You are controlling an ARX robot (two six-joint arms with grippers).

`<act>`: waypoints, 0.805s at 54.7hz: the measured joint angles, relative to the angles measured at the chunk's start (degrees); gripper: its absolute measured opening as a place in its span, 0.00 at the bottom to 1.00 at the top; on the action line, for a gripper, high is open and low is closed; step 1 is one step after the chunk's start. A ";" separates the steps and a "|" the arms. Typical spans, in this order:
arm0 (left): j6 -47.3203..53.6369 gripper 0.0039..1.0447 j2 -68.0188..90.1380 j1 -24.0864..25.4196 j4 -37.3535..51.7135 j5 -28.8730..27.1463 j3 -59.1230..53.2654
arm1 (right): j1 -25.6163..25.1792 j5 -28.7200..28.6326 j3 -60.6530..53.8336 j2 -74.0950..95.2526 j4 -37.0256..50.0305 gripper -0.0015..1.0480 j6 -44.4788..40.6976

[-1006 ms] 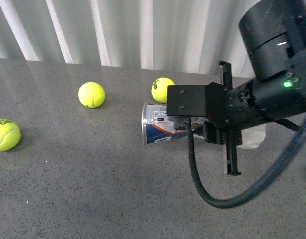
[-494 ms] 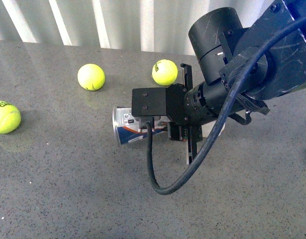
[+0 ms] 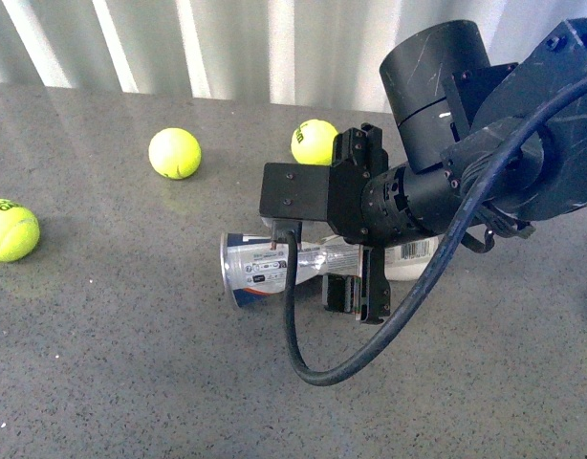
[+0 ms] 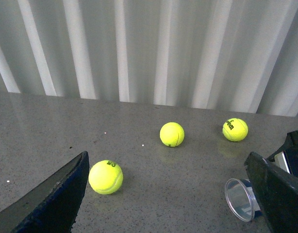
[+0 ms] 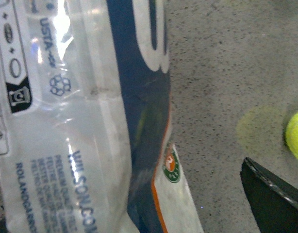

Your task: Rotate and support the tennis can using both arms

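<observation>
The tennis can [image 3: 260,270] lies on its side on the grey table [image 3: 131,363], its open metal-rimmed end pointing left. My right gripper [image 3: 363,225] is open and straddles the can's middle, one finger beyond it and one finger [image 3: 370,292] in front. The right wrist view shows the can's Wilson label [image 5: 91,121] close up, with one black finger [image 5: 275,194] standing apart from it. My left gripper [image 4: 168,204] is open and empty. The can's open rim [image 4: 239,199] lies just inside its right finger [image 4: 280,194]. The left arm is out of the front view.
Three yellow-green tennis balls lie on the table: one at the far left [image 3: 9,230], one at the back [image 3: 174,153] and one behind the right gripper [image 3: 315,142]. A white corrugated wall [image 3: 274,48] runs along the table's far edge. A black cable [image 3: 303,354] loops below the right wrist.
The right gripper has stayed at about the same height around the can and twisted. The can has rolled so a different part of its label faces up, and its open end sits slightly lower.
</observation>
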 joint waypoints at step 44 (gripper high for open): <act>0.00 0.94 0.00 0.00 0.00 0.00 0.00 | -20.74 13.27 -34.75 -56.19 18.21 0.93 63.49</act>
